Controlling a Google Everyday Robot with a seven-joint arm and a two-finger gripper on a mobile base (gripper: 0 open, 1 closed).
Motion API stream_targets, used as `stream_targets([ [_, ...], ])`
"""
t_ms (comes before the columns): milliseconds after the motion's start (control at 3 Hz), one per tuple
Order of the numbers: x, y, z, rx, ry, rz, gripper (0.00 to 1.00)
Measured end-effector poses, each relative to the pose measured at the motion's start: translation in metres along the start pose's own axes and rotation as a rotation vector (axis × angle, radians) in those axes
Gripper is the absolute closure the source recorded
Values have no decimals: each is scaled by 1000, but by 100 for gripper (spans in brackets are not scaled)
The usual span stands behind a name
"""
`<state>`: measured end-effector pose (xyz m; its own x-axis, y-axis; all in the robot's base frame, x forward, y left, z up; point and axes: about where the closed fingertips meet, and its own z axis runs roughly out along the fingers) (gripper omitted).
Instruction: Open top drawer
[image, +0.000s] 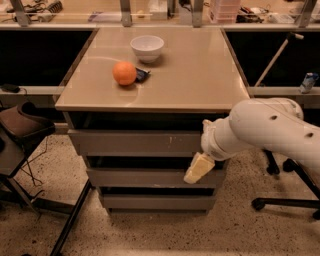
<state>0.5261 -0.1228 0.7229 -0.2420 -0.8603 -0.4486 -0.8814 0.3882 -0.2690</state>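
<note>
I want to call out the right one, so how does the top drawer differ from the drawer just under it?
The top drawer is wider than the middle drawer. The top drawer carries small white scuffs right of centre; the middle drawer looks unmarked. The gripper hangs in front of the middle drawer's right end, below the top drawer's front. Both are grey and handle-less.

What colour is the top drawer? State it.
Top drawer: grey, white scuffs; camera view. Gripper just below its right end.
</note>
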Motion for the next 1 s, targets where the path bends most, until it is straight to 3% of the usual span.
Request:
stream_targets([
  [333, -11, -46, 35, 98, -6, 41, 0],
  [1000, -11, -48, 52, 131, 8, 75, 0],
])
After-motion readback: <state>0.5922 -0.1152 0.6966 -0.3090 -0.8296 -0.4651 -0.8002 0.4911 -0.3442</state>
